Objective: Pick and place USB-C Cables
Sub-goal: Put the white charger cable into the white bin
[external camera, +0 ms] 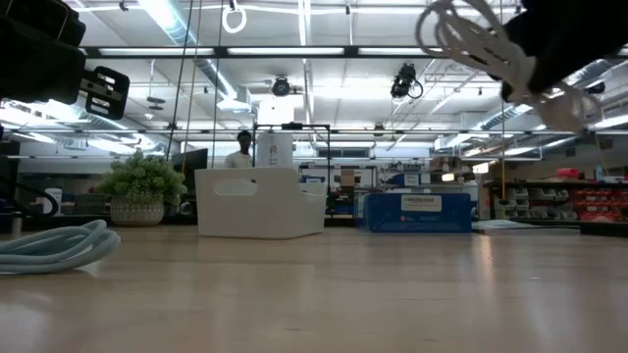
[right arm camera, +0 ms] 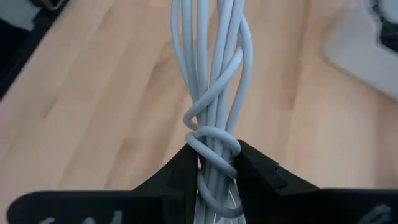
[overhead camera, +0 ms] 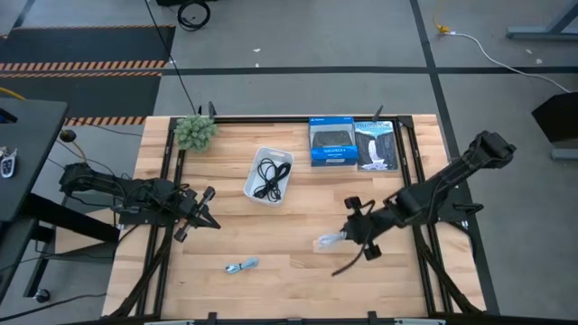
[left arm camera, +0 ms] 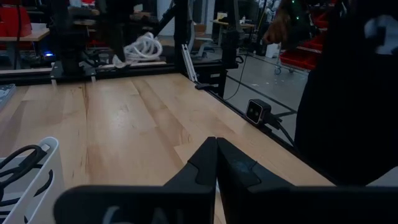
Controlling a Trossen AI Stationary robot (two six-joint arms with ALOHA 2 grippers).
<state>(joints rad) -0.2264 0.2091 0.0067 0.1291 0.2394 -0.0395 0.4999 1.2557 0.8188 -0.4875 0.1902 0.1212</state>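
White cable (right arm camera: pixel 214 93) clamped between right pincer (right arm camera: pixel 214 163) fingers; lifted above table (overhead camera: pixel 298 262).

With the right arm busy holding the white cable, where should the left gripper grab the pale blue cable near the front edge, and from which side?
Judging by the high view, take the pale blue cable across the middle of its bundle, coming straight down from above. It lies flat on the bare table as a narrow elongated coil, so the strands are gathered there. The left gripper, fingers closed, would have to open first.

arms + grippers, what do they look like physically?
Two dark, near-black jointed arms. The left gripper has slim fingers with black tips; its wrist view shows black wedge-shaped fingers. The right gripper is black and blocky, with matching wedge-shaped fingers. No markings are legible.
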